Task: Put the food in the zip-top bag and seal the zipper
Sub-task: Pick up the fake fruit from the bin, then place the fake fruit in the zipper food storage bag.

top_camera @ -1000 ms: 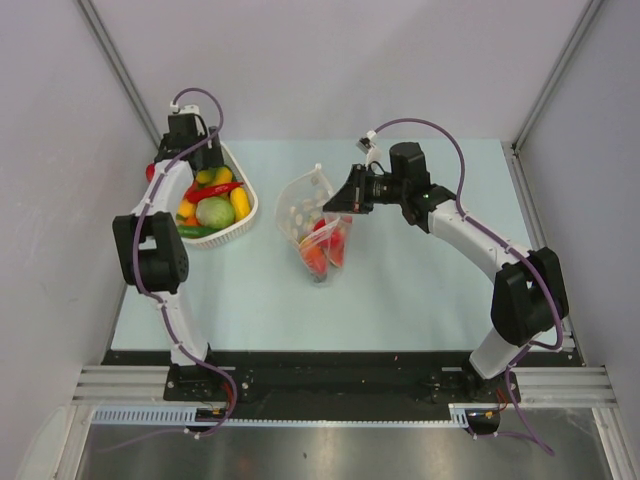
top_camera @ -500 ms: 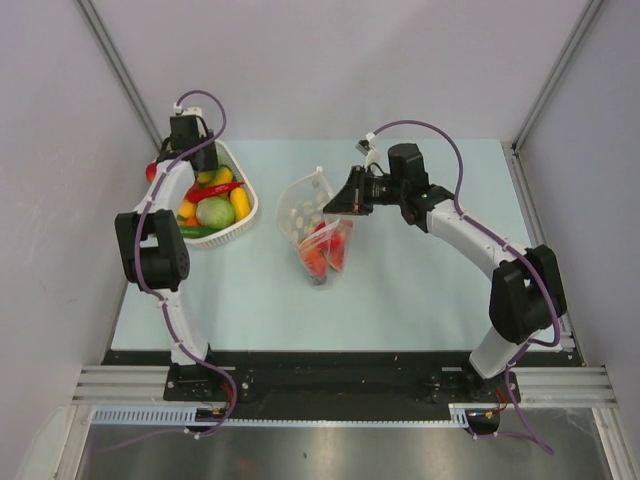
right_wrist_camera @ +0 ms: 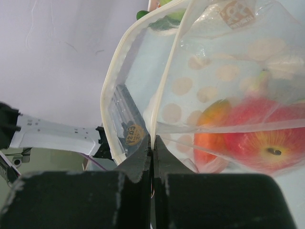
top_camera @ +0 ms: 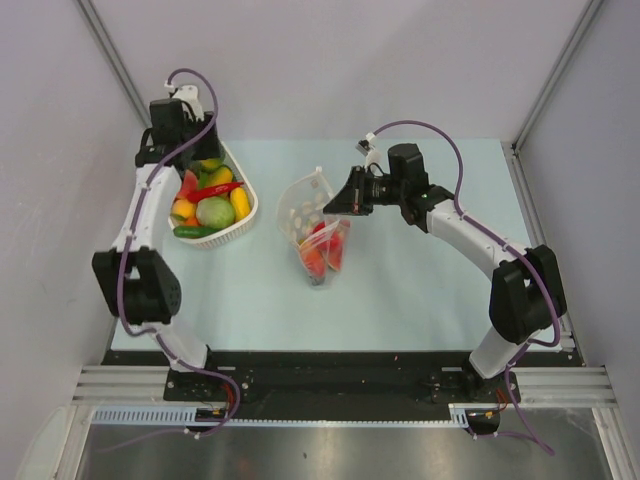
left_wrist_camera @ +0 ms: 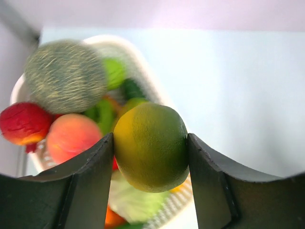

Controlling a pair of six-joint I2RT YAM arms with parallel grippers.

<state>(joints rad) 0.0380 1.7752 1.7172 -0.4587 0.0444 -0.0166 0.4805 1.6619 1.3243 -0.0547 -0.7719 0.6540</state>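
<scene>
Two arms reach over the pale counter [top_camera: 420,290]. One yellow-green round fruit [left_wrist_camera: 150,157] is clamped between the left jaws, held above the one white basket [top_camera: 252,205] at far left. In the basket lie a netted green melon [left_wrist_camera: 64,76], a red piece [left_wrist_camera: 21,123], a peach-coloured piece [left_wrist_camera: 71,138] and others, too crowded to count. One zip-top bag [top_camera: 303,205] sits mid-counter with its mouth gaping, and the right jaws are pinched together on its mouth edge. At least three pieces show inside, among them a red apple [right_wrist_camera: 257,138] and an orange piece [right_wrist_camera: 212,129].
</scene>
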